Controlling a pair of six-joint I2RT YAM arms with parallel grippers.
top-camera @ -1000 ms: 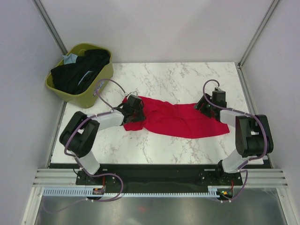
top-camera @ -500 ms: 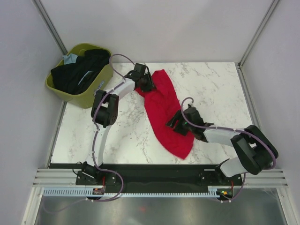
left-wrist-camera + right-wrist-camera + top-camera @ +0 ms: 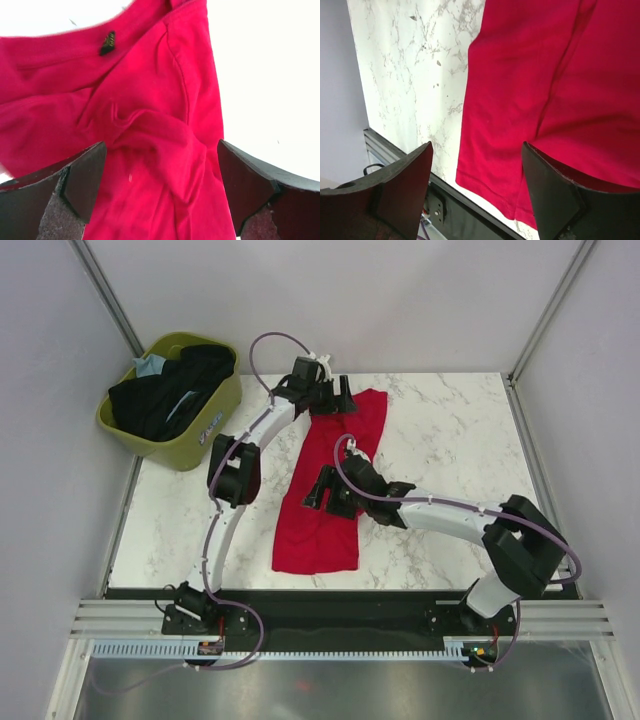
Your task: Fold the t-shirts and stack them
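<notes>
The bright red t-shirt (image 3: 325,510) lies spread lengthwise on the marble table, collar end far and hem near the front edge. My left gripper (image 3: 338,398) hovers open over the collar end. In the left wrist view its jaws (image 3: 162,192) stand wide apart above bunched red cloth (image 3: 150,115) with a small black label (image 3: 106,42), gripping nothing. Over the shirt's middle my right gripper (image 3: 322,496) is open too. In the right wrist view it (image 3: 477,195) looks down on the shirt's hem (image 3: 520,100). Black t-shirts (image 3: 170,390) and a light blue one (image 3: 150,366) lie in the basket.
An olive-green basket (image 3: 170,445) stands at the table's far left corner. The marble table (image 3: 460,430) ends at a black front rail (image 3: 450,205) just beyond the hem. Grey walls close in the left, back and right sides.
The red shirt went from stretched across the table to lying front to back. The left gripper moved to the far edge and opened, letting go. The right gripper moved left and opened wider.
</notes>
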